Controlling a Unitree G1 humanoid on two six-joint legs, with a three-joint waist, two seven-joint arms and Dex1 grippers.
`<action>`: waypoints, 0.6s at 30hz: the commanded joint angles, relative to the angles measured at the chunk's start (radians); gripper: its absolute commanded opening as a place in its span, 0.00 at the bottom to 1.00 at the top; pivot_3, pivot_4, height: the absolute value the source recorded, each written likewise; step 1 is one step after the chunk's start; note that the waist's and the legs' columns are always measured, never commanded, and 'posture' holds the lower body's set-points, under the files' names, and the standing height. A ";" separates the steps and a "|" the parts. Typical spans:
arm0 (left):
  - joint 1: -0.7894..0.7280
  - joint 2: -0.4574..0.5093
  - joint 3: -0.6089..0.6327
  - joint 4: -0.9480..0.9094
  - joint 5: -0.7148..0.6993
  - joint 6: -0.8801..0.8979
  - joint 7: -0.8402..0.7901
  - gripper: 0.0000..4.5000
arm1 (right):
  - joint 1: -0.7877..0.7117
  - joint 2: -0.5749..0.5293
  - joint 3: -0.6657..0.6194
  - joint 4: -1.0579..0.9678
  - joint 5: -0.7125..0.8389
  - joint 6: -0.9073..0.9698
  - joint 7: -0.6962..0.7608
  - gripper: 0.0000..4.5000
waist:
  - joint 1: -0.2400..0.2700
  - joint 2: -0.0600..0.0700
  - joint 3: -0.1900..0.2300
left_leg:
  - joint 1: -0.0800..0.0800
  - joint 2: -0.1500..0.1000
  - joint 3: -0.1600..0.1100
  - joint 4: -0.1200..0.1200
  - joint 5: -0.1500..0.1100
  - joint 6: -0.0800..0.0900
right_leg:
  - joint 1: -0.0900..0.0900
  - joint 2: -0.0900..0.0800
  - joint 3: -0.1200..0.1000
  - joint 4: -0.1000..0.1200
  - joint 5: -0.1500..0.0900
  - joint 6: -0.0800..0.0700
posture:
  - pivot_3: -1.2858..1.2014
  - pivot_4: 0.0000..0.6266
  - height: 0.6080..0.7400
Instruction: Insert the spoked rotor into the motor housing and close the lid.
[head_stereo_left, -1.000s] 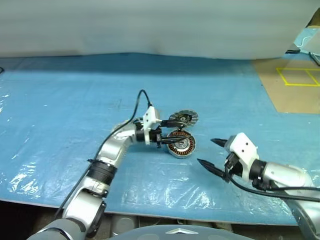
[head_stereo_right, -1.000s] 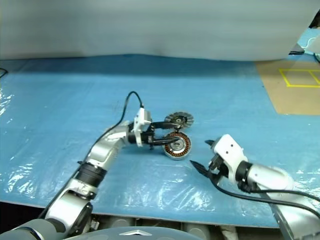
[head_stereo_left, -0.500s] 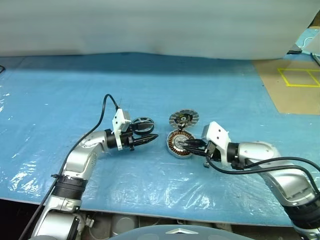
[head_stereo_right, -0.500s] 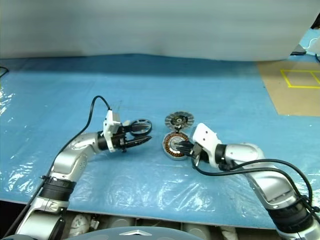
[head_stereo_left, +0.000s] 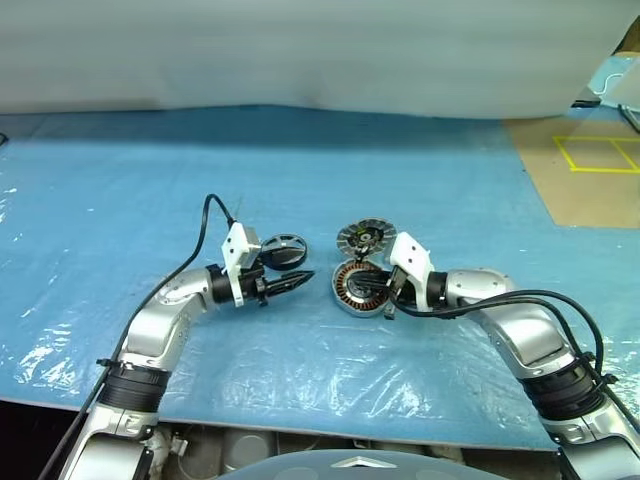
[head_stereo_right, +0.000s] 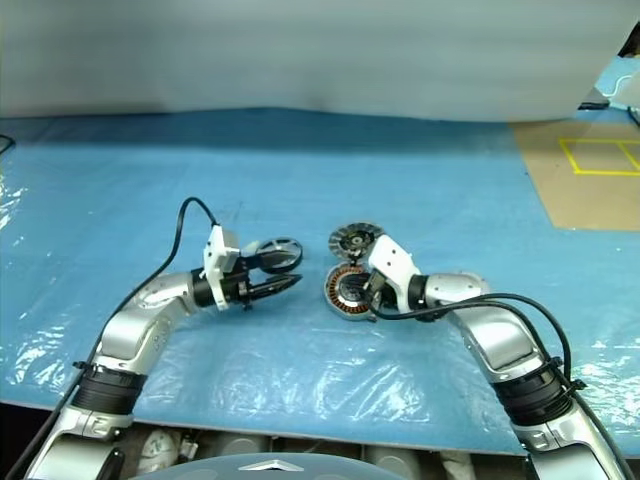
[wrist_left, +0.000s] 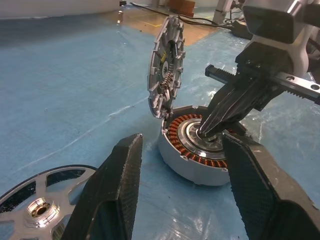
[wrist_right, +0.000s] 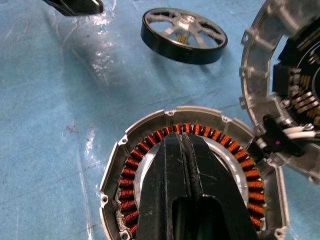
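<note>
Head views: motor housing (head_stereo_left: 358, 288) flat on the blue plastic-covered desk (head_stereo_left: 120, 200), copper windings ringed around a dark centre. Lid (head_stereo_left: 366, 238) tipped up just behind it, touching its far edge. Spoked rotor (head_stereo_left: 281, 250) lying apart to the robot's left, beside the left claw (head_stereo_left: 296, 280), which hangs open and empty, pointed toward the housing. Right claw (head_stereo_left: 372, 289) pressed shut, tips down over the housing's centre, gripping nothing visible.

Left wrist view: left fingers (wrist_left: 120, 185) spread wide, framing the housing (wrist_left: 192, 160); silver machined wall, orange coils, smooth pale inner ring. Lid (wrist_left: 165, 75) standing nearly on edge, ribbed rim, components on its inner face. Right claw (wrist_left: 207, 134) touching the hub. Rotor (wrist_left: 42, 207) low and near, bright spokes, dark rim.

Right wrist view: closed black fingers (wrist_right: 175, 190) over the stator; rotor (wrist_right: 182, 35) flat on crinkled film beyond.

Judged step: steadying the housing, rotor not yet inserted. Next move calls for the left claw to take the rotor by its rim, and for the right claw to clear the centre.
</note>
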 joint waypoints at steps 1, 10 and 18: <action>0.014 0.027 0.017 -0.067 -0.056 0.005 -0.052 0.59 | -0.007 0.008 -0.005 -0.004 -0.004 -0.031 0.013 0.00 | 0.000 0.000 0.000 | 0.000 0.000 0.001 0.000 0.000 0.000 | 0.000 0.000 0.000 0.000 0.000 0.000 | 0.52 0.24 1.00; 0.032 0.093 -0.018 -0.035 -0.052 -0.056 -0.200 0.59 | 0.012 0.008 -0.010 0.042 -0.013 -0.039 0.036 0.00 | -0.001 0.000 0.000 | 0.001 0.000 0.002 0.000 0.000 0.000 | 0.000 0.000 0.001 0.000 0.000 0.000 | 0.52 0.24 1.00; 0.004 0.089 -0.040 0.021 0.000 -0.124 -0.215 0.59 | 0.044 0.053 0.034 0.115 -0.049 -0.048 0.018 0.00 | -0.013 -0.002 -0.001 | 0.006 0.001 0.003 0.000 -0.002 0.003 | 0.004 0.000 0.001 0.001 0.000 -0.001 | 0.52 0.24 1.00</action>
